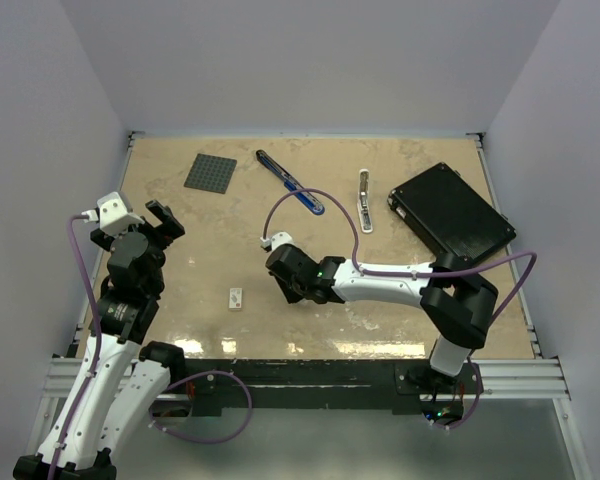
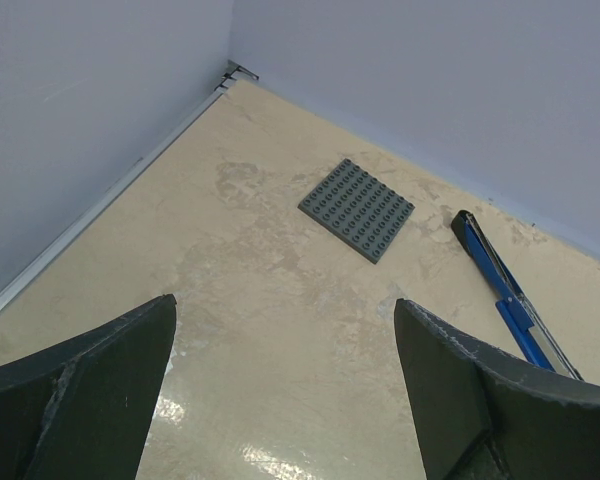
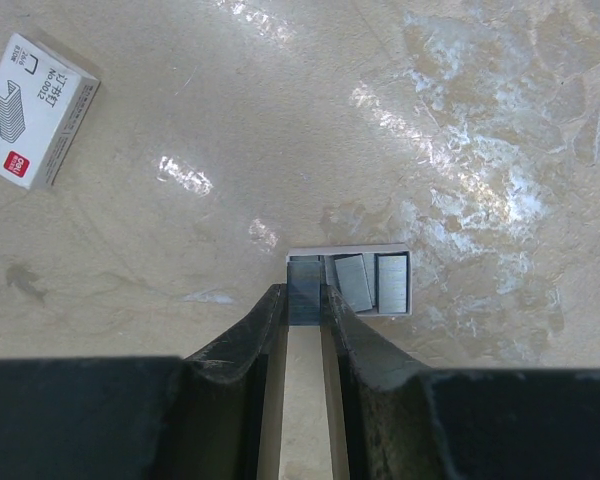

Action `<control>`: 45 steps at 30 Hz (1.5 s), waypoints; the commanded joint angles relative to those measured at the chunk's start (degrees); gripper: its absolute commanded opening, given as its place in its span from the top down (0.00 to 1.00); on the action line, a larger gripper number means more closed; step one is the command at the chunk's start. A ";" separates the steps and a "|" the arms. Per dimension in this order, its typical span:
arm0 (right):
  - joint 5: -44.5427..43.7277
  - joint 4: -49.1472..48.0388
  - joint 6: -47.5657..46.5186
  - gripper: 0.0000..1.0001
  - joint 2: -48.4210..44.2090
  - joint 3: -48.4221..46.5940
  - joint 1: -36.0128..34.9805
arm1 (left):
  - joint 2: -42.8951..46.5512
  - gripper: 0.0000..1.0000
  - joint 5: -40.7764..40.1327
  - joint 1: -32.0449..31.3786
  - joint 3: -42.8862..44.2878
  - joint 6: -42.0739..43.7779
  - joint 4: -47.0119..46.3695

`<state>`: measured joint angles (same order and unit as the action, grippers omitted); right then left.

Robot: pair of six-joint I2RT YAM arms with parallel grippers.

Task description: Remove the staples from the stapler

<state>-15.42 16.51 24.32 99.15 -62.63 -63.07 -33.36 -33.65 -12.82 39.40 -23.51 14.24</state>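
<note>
Pinching a strip of staples point(image 3: 304, 290) with my right gripper point(image 3: 303, 300): the two dark fingers are closed almost together, with the grey strip clamped between their tips. That strip sits at the left end of a little white tray point(image 3: 348, 249) that has a few more strips lying in it. I can't tell from the wrist cam whether the held strip is lifted clear of the tray or resting in it.

I'm using the grey studded plate point(image 1: 210, 172) as my reference for everything. The tray and right gripper are well toward the near side of the plate and off to its right. The stapler point(image 1: 290, 183) lies flat on the table point(image 1: 210, 260) just right of the plate. It runs diagonally with its black end nearest the plate and the blue part angling away, and the left wrist view shows a silvery rail along it. A white staple box point(image 1: 237, 298) lies by itself, well to the near side of the plate.

My left gripper point(image 2: 285, 305) hangs above the table on the plate's near-left side, jaws spread wide and aimed toward the plate.
</note>
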 commanded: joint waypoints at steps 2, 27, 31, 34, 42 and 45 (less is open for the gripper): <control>0.65 -1.66 -1.46 0.78 0.86 -0.12 -0.30 | 0.05 0.06 0.07 -0.10 -0.20 -0.49 -2.29; 0.39 -1.48 -2.96 0.76 2.45 -0.91 -0.30 | -0.03 0.06 -0.01 -0.10 -0.20 -0.40 -2.37; 0.48 -1.40 -2.96 0.75 2.53 -1.09 -0.30 | 0.14 0.06 -0.10 -0.10 -0.20 -0.40 -2.29; 0.57 -1.22 -2.96 0.75 2.71 -1.35 -0.39 | 0.14 0.05 -0.10 -0.10 -0.20 -0.49 -2.29; 0.83 -1.22 -3.13 0.75 2.97 -1.62 -0.39 | 0.14 0.06 -0.10 -0.10 -0.20 -0.49 -2.37; 1.18 -0.96 -3.31 0.75 2.80 -1.97 -0.30 | 0.14 0.06 -0.10 -0.19 -0.20 -0.40 -2.29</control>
<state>-14.96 15.92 21.93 102.00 -62.65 -63.11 -33.36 -33.65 -12.82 39.40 -23.49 14.24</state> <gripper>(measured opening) 0.255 0.945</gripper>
